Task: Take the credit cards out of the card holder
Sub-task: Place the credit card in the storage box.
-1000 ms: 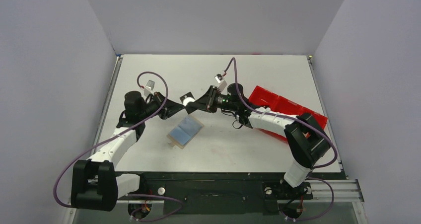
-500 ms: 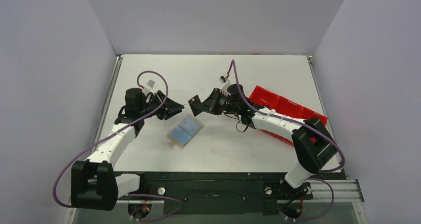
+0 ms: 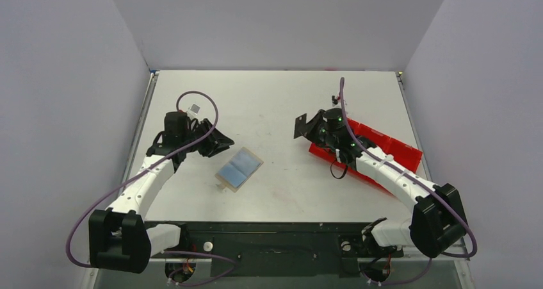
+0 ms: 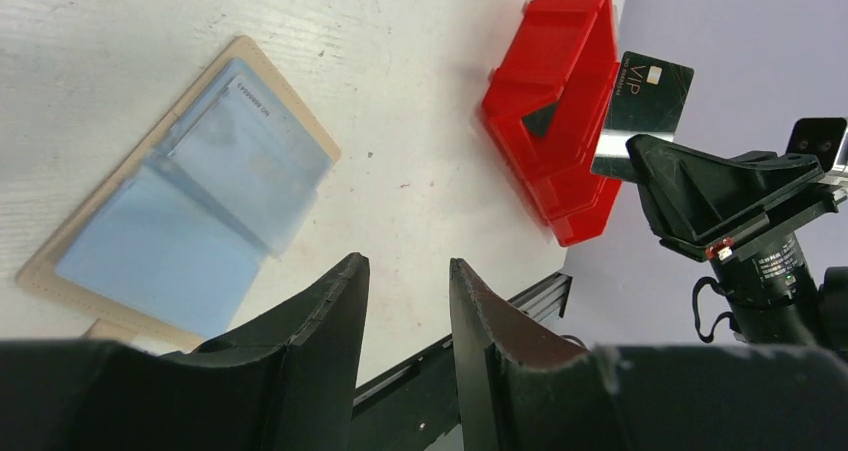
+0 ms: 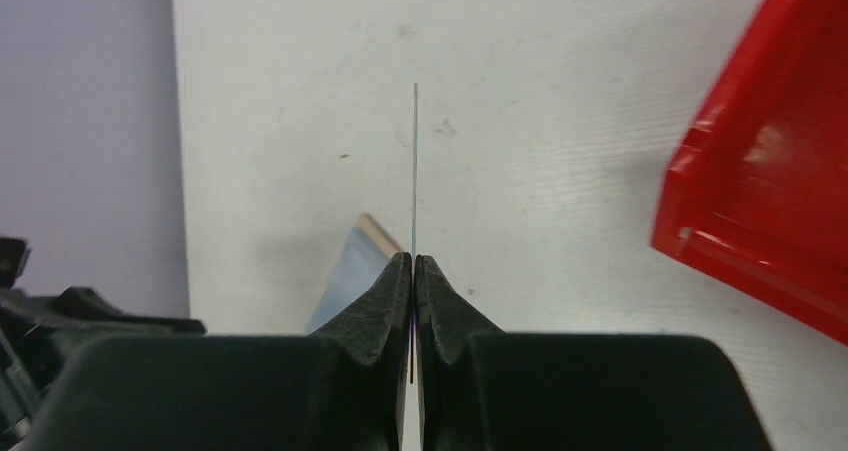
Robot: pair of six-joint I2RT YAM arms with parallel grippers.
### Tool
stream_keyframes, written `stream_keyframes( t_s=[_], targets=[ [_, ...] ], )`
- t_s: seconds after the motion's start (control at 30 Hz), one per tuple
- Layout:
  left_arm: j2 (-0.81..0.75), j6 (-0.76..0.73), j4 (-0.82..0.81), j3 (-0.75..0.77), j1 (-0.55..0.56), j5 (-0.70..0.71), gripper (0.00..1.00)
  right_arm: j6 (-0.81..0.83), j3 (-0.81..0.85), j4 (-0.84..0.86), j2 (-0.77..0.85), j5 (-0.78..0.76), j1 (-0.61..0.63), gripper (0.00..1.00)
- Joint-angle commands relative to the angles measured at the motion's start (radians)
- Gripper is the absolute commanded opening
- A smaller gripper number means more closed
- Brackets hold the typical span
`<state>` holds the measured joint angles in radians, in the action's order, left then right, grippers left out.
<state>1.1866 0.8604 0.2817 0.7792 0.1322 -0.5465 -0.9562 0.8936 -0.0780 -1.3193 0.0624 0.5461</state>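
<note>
Black card (image 4: 648,96) face from left wrist, apparently VIP-marked — edge-on between right fingers (image 5: 380,301)

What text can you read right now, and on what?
"VIP": on the dark card held in the right hand.
Small print beneath it: too small to read.
Digits on the blue card in the card holder: blurred.
Print on the right arm: unreadable.

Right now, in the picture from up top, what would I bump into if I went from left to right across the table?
left gripper → card holder, lying open → dark card, held up off the table → red tray
</note>
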Motion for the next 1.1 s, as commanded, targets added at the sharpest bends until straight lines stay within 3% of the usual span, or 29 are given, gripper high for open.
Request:
stream_keyframes(
  t_s=[0.0, 0.57, 1.07],
  targets=[
    [-0.014, -0.057, 0.073, 0.06, 0.019, 0.08, 0.33, 0.04, -0.03, -0.129, 0.051, -0.17, -0.043, 0.0],
    [-0.005, -0.08, 0.124, 0.064, 0.044, 0.13, 0.33, 0.015, -0.108, -0.169, 0.045, -0.37, -0.139, 0.0],
    [-0.014, -0.073, 0.117, 0.048, 0.047, 0.131, 0.33, 0.026, -0.077, -0.117, -0.086, -0.401, -0.212, 0.0]
  ],
)
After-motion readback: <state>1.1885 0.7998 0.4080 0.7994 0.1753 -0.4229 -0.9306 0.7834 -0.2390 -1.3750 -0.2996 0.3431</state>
